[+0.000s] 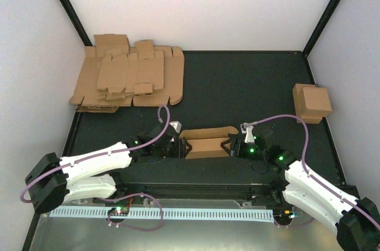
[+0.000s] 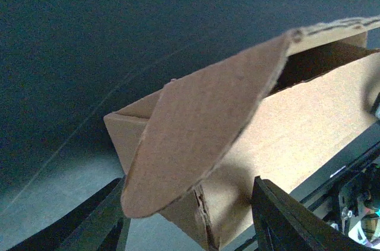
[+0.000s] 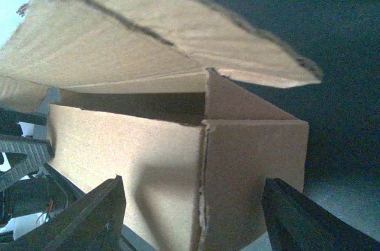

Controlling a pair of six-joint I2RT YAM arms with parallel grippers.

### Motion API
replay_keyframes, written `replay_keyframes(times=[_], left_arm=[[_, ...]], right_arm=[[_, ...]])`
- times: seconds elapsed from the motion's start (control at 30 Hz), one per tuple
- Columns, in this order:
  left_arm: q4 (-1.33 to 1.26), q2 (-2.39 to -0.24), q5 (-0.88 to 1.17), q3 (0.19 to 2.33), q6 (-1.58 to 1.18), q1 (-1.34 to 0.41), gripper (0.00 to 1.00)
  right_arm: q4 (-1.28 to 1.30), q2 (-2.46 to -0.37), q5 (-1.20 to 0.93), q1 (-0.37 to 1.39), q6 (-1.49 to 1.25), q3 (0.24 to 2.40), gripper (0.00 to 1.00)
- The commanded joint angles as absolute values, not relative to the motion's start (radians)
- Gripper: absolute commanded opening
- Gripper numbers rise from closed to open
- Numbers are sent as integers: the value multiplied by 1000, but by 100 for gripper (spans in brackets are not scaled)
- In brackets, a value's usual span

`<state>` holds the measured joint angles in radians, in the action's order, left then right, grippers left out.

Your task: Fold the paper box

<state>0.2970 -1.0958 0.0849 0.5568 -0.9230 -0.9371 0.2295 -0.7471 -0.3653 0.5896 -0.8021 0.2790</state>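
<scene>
A dark surface (image 1: 237, 85) is seen, with a pile of flat blanks (image 1: 127, 79) lying at its far left and a closed small box (image 1: 312, 102) standing well apart at the right edge. The paper box (image 1: 205, 143) is set near the front middle of the surface, between the two arms, with one arm brought up to each short end.

The walls are already raised into a rectangular tray, so the shaping of the body is judged done and the closing stage is judged to be in hand. The lid (image 3: 148, 31) is still lifted above the open top. At the left end a rounded flap (image 2: 202, 132) is left sticking outward, not tucked in. The next move is judged to call for that flap to be pushed inside the end wall while the opposite end is braced, before the lid can be brought down and its tab inserted.

The left fingers (image 2: 279, 221) are spread wide, with the lower corner of the box end lying between them. The right fingers (image 3: 89, 215) are likewise held wide apart at the other end corner. Nothing is seen to be pinched by either pair, and whether the cardboard is actually touched cannot be told.
</scene>
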Motion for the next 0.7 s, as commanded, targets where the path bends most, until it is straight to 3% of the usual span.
replay_keyframes(times=[0.0, 0.67], left_arm=[[186, -1114, 117, 543, -945, -939, 57], [-23, -1161, 126, 509, -944, -889, 55]], right_arm=[[200, -751, -360, 597, -790, 304, 66], [45, -842, -317, 597, -831, 301, 64]])
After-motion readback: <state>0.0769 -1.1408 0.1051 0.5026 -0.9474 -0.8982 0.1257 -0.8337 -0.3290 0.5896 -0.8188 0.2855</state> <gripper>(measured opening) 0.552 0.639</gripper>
